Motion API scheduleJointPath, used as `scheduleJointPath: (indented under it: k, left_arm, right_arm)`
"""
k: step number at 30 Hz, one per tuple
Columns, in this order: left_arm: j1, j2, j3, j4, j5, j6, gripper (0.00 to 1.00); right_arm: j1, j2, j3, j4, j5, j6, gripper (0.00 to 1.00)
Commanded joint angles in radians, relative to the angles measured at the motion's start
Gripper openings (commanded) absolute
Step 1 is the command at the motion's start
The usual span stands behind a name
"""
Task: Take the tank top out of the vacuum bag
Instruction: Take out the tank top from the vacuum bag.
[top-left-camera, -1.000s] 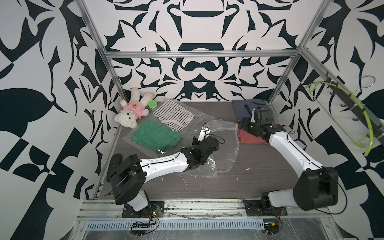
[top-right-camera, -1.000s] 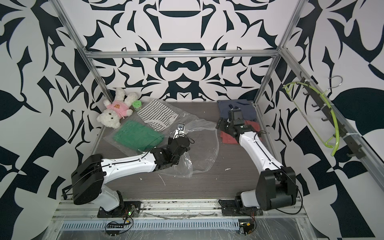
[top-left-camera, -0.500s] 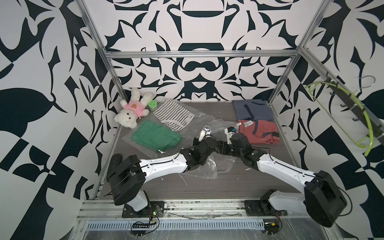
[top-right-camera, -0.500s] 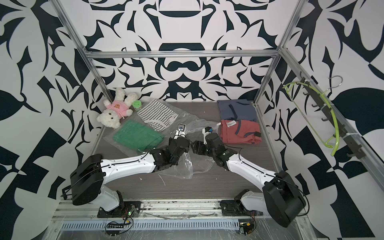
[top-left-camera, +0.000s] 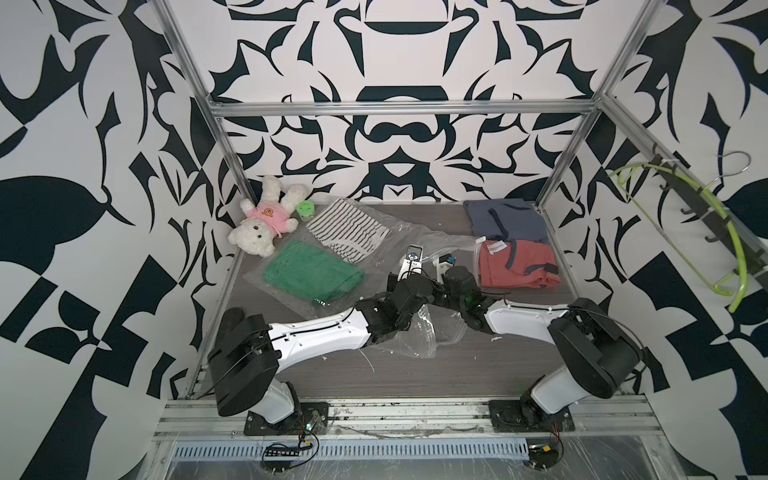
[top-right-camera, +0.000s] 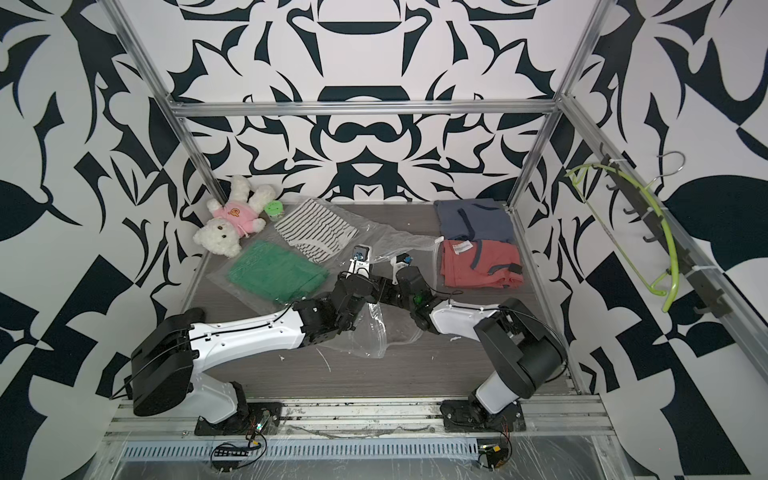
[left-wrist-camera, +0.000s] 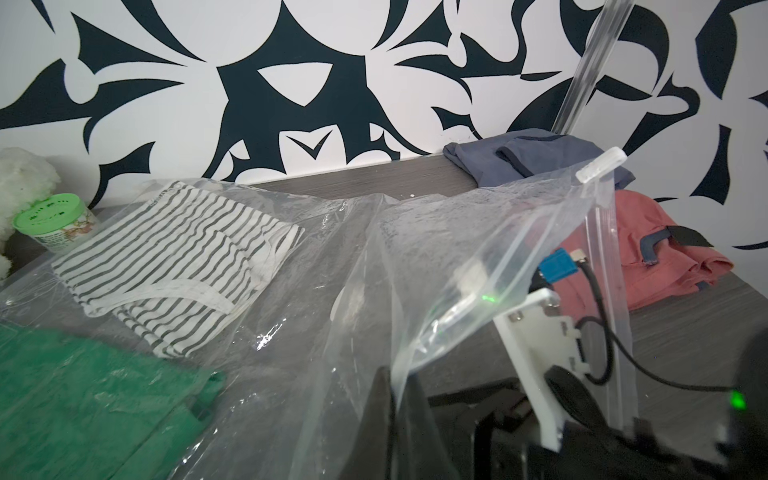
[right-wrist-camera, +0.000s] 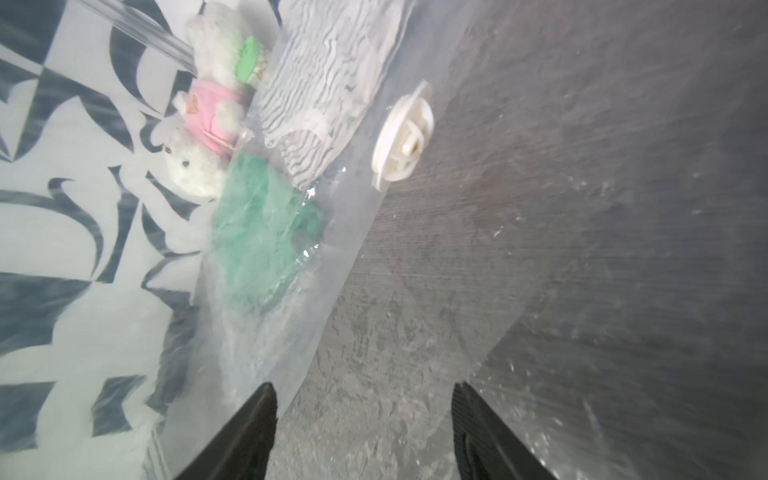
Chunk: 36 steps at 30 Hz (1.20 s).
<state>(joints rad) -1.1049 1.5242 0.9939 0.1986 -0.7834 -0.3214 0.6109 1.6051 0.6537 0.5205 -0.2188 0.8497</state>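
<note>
**Right arm back at the bag mouth, empty**

A second ago my right gripper (right-wrist-camera: 363, 390) was away over the folded red tank top with blue trim (top-left-camera: 515, 270) at the right edge of the dark wood-grain table (top-left-camera: 415, 374). Now it has swung in beside my left gripper (left-wrist-camera: 400, 399), and that red top lies alone, outside any plastic. My right fingers are spread with nothing between them. Their camera looks through film, so I judge they are entering the mouth. My left fingers are pressed together on the edge of the large clear crinkly plastic vacuum bag (top-left-camera: 424, 336), holding it lifted off the table. The bag spreads across the middle, its round white valve (right-wrist-camera: 403, 137) near the black-and-white striped tank top (top-left-camera: 347, 235), which lies under plastic toward the far left. The red top looks like my next reach.
</note>
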Motion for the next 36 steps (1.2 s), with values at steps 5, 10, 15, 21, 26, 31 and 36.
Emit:
scheduleJointPath:
  k: [5,10,15,21,26,31,36]
  left_arm:
    - [-0.006,-0.020,-0.006,0.057,0.013,0.021,0.00]
    - [-0.007,-0.019,-0.013,0.070,0.014,0.027,0.00]
    - [-0.007,-0.006,-0.006,0.061,0.011,0.027,0.00]
    - [-0.007,-0.004,-0.005,0.061,0.009,0.021,0.00]
    - [-0.007,-0.002,-0.003,0.065,0.014,0.020,0.00]
    - [-0.007,-0.016,-0.025,0.085,0.013,0.010,0.00]
    - [-0.007,-0.002,-0.008,0.074,0.026,0.013,0.00]
  right_arm:
    - [0.003,0.215,0.058,0.312,-0.164,0.151,0.69]
    - [0.004,0.396,0.096,0.570,-0.256,0.304,0.65]
    - [0.015,0.457,0.120,0.596,-0.259,0.326,0.63]
    - [0.024,0.476,0.163,0.507,-0.277,0.289,0.65]
    - [0.042,0.528,0.219,0.497,-0.304,0.306,0.65]
    - [0.059,0.543,0.272,0.460,-0.306,0.305,0.65]
    - [0.070,0.571,0.313,0.444,-0.318,0.310,0.65]
